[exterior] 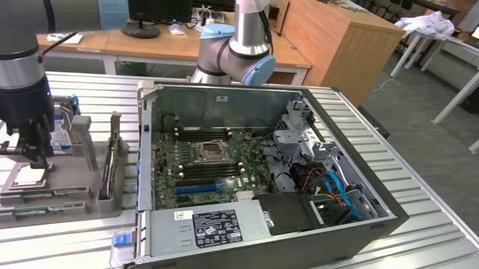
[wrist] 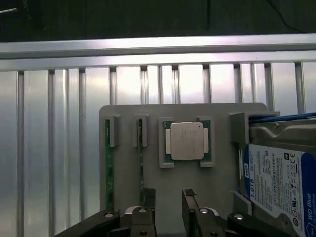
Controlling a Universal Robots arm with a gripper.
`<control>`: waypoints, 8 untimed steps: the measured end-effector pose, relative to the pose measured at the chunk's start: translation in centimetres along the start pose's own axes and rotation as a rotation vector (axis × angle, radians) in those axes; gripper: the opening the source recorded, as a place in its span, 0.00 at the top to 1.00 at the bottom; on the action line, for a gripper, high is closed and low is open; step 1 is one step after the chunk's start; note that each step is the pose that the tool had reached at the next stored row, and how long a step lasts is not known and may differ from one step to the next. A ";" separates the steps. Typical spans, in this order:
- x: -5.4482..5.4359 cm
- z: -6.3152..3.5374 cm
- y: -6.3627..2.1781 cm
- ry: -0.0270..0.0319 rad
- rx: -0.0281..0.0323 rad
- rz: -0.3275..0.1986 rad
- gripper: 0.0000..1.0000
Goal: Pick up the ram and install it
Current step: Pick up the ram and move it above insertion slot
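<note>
Two green ram sticks stand on edge in slots of a grey holder tray (wrist: 217,197): one ram stick (wrist: 140,163) beside the silver processor chip (wrist: 186,141), the other ram stick (wrist: 107,168) further out. In the exterior view the ram sticks (exterior: 44,194) lie along the tray's near side. My gripper (wrist: 168,210) hangs open over the tray with nothing between its fingers; one finger (wrist: 148,197) sits right at the nearer ram stick. From the exterior view, the gripper (exterior: 30,157) hovers above the processor chip (exterior: 26,176).
A blue-labelled hard drive (wrist: 279,182) stands in the tray beside the processor. The open computer case (exterior: 247,246) lies at the exterior view's centre, its motherboard (exterior: 210,162) exposed, with cables and drive cage toward the right. The slatted metal table (exterior: 419,168) carries everything.
</note>
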State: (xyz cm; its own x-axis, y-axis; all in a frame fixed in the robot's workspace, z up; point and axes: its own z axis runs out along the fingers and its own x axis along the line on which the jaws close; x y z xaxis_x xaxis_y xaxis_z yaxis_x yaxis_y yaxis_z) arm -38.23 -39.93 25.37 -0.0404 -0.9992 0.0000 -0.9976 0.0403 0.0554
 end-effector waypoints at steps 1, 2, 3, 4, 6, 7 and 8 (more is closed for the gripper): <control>0.0 0.12 -0.01 0.0006 0.0000 -0.013 0.65; 0.1 0.17 0.00 0.0011 -0.0002 -0.019 0.65; 0.2 0.20 0.00 0.0013 -0.0002 -0.021 0.65; 0.4 0.23 -0.03 0.0014 -0.0001 -0.023 0.65; 0.8 0.30 -0.05 0.0014 0.0000 -0.026 0.65; 1.0 0.33 -0.06 0.0016 -0.0001 -0.027 0.65; 1.2 0.37 -0.07 0.0016 0.0001 -0.029 0.65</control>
State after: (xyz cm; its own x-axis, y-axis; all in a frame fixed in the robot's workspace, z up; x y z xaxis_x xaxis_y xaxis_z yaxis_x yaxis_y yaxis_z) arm -38.23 -41.12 25.00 -0.0118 -0.9999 0.0000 -0.9984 0.0118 0.0554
